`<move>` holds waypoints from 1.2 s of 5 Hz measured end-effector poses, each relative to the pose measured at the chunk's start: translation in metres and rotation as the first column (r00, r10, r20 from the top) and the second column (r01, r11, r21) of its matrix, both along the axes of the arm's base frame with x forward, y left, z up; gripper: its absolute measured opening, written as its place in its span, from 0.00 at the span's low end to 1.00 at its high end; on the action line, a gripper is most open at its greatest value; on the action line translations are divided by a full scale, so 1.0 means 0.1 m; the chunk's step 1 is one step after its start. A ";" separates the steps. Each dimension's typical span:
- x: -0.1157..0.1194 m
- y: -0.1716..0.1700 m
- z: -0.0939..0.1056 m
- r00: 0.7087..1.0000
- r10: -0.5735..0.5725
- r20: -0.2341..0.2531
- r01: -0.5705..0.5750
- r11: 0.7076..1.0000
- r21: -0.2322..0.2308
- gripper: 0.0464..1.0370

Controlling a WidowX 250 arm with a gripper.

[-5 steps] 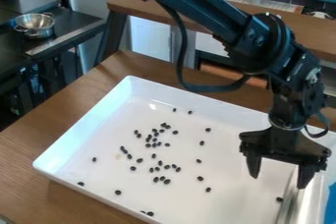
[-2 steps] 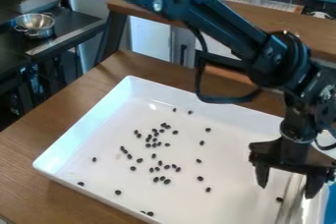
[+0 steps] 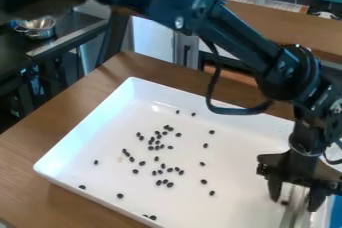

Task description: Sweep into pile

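Securing the blade [image 3: 292,216] appears to be the current step: the gripper [image 3: 294,205], fingers parted, sits over it at the tray's [image 3: 85,126] 4 o'clock; next, lower, close, lift, then sweep the scattered beans [image 3: 169,185] together.

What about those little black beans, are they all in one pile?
No, the beans lie scattered across the white tray.

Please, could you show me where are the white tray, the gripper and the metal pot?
White tray [image 3: 244,182]: camera view, bare part of its floor.
Gripper [image 3: 294,204]: camera view, midway between its fingertips.
Metal pot [image 3: 40,33]: camera view, outer side wall.
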State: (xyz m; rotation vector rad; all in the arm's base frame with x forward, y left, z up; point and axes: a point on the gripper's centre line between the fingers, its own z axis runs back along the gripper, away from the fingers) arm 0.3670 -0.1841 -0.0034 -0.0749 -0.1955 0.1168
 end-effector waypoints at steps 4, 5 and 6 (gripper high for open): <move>-0.15 0.31 -0.05 0.999 -0.038 -0.005 0.038 0.999 0.039 0.35; -0.17 0.46 -0.06 0.999 -0.035 -0.010 0.036 0.997 0.066 0.35; -0.18 0.60 -0.08 0.999 -0.043 0.019 0.041 0.995 0.093 0.35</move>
